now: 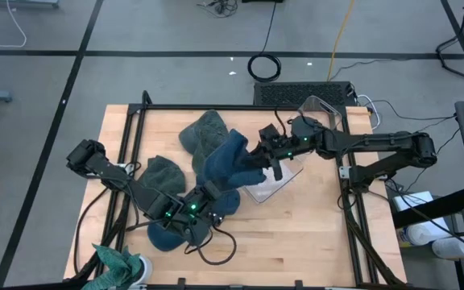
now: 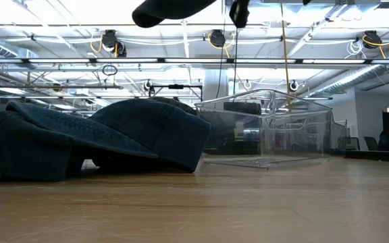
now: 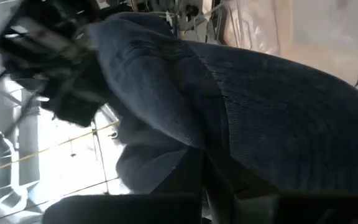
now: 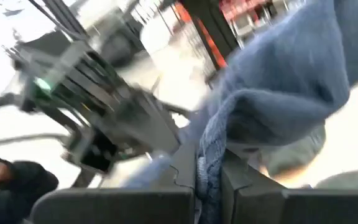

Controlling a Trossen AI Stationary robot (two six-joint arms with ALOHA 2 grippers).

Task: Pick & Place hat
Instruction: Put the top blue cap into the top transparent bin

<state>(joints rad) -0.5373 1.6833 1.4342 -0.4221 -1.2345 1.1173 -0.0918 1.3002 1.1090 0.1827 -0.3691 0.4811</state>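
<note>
Above the wooden table [image 1: 312, 234] we hold the blue hat [image 1: 228, 161] aloft, left gripper [image 1: 202, 197] and right gripper [image 1: 266, 158] both clenched on its knit, so lifting looks done and placing in the clear bin [image 1: 322, 113] remains.

blue knit hat [image 4: 278, 99] pinched, apparently, between fingers [image 4: 247, 186]

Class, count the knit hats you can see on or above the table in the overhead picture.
4, perhaps more hidden beneath: a blue hat held up between both grippers, a grey-green one behind it, another left of it, and a blue one under the left arm.
</note>
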